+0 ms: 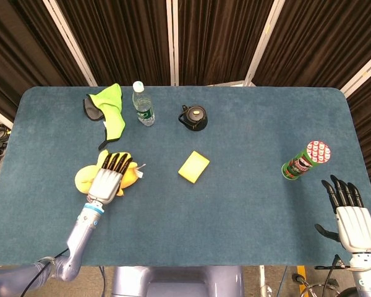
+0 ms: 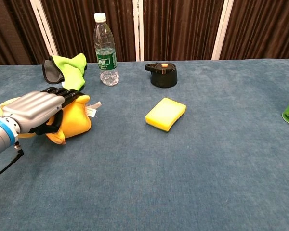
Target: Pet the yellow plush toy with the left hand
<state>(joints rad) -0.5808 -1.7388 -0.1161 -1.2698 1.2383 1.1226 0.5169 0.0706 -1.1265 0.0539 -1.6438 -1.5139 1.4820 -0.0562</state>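
Observation:
The yellow plush toy [image 1: 85, 177] [image 2: 77, 120] lies on the blue table at the left, a white tag sticking out on its right side. My left hand [image 1: 109, 177] [image 2: 36, 108] rests flat on top of it, fingers stretched out and pointing away from me, covering most of its body. My right hand [image 1: 351, 215] hovers at the table's near right corner, fingers spread, holding nothing; the chest view does not show it.
A green cloth on a dark object [image 1: 108, 106] and a water bottle [image 1: 142, 104] stand behind the toy. A black lidded pot [image 1: 193, 117] and a yellow sponge [image 1: 193, 167] sit mid-table. A green and red can [image 1: 305, 161] stands at the right.

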